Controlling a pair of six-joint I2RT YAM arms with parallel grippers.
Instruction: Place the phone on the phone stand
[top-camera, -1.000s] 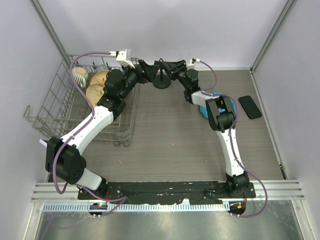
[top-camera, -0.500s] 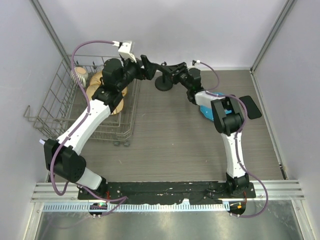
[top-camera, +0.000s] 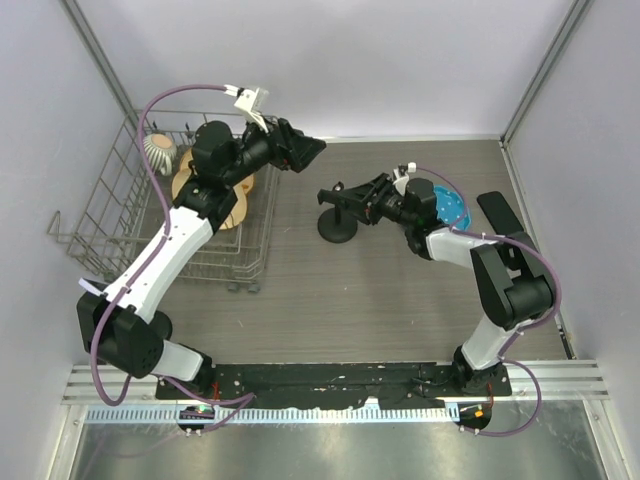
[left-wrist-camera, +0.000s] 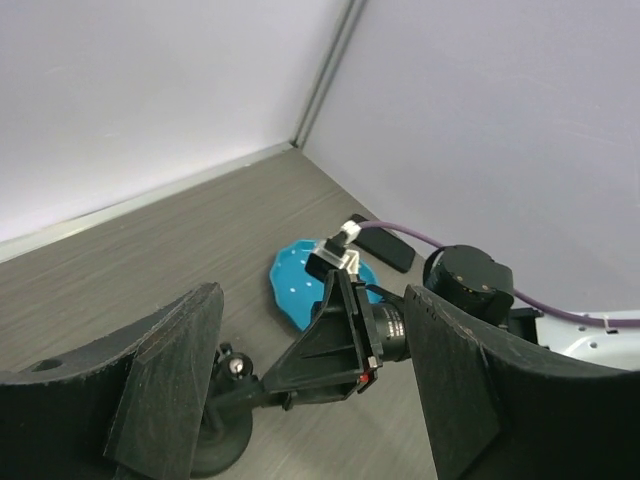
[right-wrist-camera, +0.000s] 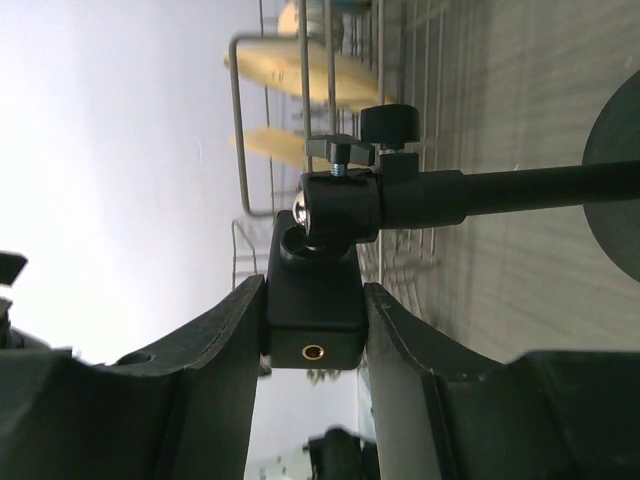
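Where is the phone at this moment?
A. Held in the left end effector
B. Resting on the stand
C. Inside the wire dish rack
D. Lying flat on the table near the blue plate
D: the phone lies flat on the table beside the blue plate, while the stand, gripped at its head by the right end effector, carries nothing.

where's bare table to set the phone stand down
Widest bare patch: the near middle of the table, between the dish rack and the right arm. A strip along the back wall is free too. Crowded at right: blue plate, phone.
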